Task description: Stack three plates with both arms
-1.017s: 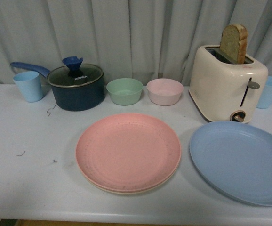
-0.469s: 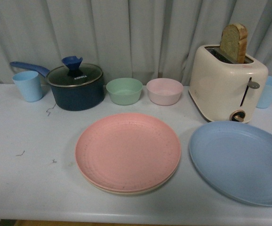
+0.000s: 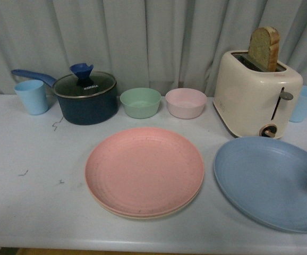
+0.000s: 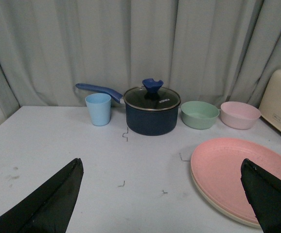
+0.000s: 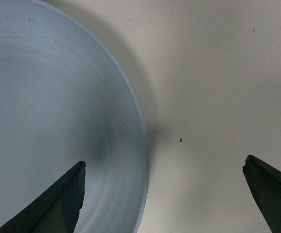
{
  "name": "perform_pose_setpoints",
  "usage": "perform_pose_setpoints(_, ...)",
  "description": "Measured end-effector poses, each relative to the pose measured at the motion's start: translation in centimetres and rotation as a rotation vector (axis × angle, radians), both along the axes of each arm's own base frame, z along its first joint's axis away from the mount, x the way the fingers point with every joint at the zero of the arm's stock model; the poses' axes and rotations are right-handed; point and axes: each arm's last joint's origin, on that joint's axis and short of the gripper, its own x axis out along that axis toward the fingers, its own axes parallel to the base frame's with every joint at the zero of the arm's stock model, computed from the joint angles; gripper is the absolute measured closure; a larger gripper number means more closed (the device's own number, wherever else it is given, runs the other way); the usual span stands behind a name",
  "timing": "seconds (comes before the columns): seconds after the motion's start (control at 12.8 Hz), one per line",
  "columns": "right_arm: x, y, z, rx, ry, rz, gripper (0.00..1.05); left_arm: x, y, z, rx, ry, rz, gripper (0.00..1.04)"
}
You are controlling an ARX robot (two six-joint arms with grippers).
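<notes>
Left tool [image 4: 161, 161] and right tool [image 5: 165, 160] gape wide.

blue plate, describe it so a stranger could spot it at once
Find the cream toaster holding bread at the back right of the table. Just in front of it lies the blue plate. Unlike the pink plate to its left, it sits alone, not stacked.

We face a staged kitchen: toaster [image 3: 257, 93] with bread [image 3: 264, 49], lidded saucepan [image 3: 85, 95], bowls on a curtained counter [image 3: 31, 186].
</notes>
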Motion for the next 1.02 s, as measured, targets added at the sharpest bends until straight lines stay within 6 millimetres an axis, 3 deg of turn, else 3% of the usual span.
perform_pose_setpoints(0.08, 0.6, -0.1, -0.7, -0.001, 0.01, -0.013, 0.1, 0.0, 0.0, 0.0, 0.0, 0.0, 0.0, 0.07)
perform_pose_setpoints(0.47, 1.2, 0.2, -2.4, -0.003, 0.027, -0.024, 0.76, 0.0, 0.0, 0.0, 0.0, 0.0, 0.0, 0.07)
perform_pose_setpoints(0.63, 0.7, -0.1, -2.4, 0.0, 0.017, -0.033, 0.97, 0.0, 0.0, 0.0, 0.0, 0.0, 0.0, 0.07)
perform_pose_setpoints(0.7, 0.3, -0.4, -2.0, 0.022, 0.002, -0.032, 1.02, 0.0, 0.0, 0.0, 0.0, 0.0, 0.0, 0.07)
perform_pose_setpoints(0.78, -2.1, -1.6, -0.5, 0.042, -0.016, -0.071, 1.02, 0.0, 0.0, 0.0, 0.0, 0.0, 0.0, 0.07)
perform_pose_setpoints(0.86, -9.7, -2.7, 7.0, 0.08, -0.134, -0.09, 1.02, 0.0, 0.0, 0.0, 0.0, 0.0, 0.0, 0.07)
perform_pose_setpoints(0.94, -11.3, 0.8, 14.3, 0.199, -0.396, 0.023, 1.02, 0.0, 0.0, 0.0, 0.0, 0.0, 0.0, 0.07)
perform_pose_setpoints(1.02, -10.3, 2.2, 15.3, 0.235, -0.45, 0.055, 1.02, 0.0, 0.0, 0.0, 0.0, 0.0, 0.0, 0.07)
